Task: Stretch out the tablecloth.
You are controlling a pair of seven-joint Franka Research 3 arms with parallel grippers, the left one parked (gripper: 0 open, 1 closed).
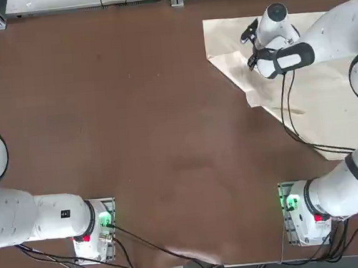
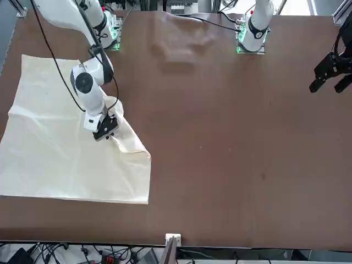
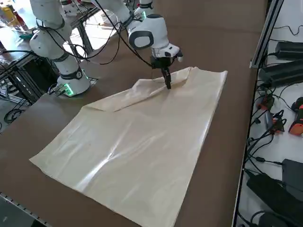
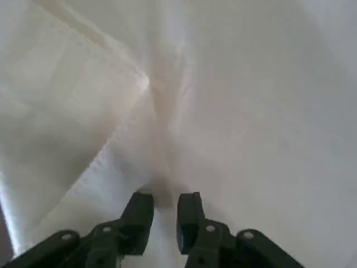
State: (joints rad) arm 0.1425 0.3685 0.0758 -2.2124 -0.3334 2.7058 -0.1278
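The tablecloth (image 1: 326,96) (image 2: 55,159) (image 3: 142,142) is a cream-beige sheet lying on the far right part of the brown table. Its inner edge is folded over in a slanted flap (image 1: 236,72) (image 2: 132,144). My right gripper (image 1: 252,60) (image 2: 108,133) (image 3: 168,85) points straight down at that flap, with its tips at the cloth. In the right wrist view the two black fingers (image 4: 139,209) stand a little apart, and a raised crease of the tablecloth (image 4: 251,111) runs into the narrow gap between them (image 4: 165,204). Nothing is lifted off the table.
The bare brown table (image 1: 134,125) stretches away to the left of the cloth. The arm's black cable (image 1: 288,118) hangs over the cloth. Its base (image 1: 298,211) stands at the near edge. Cables and boxes (image 3: 279,71) lie beyond the table's right edge.
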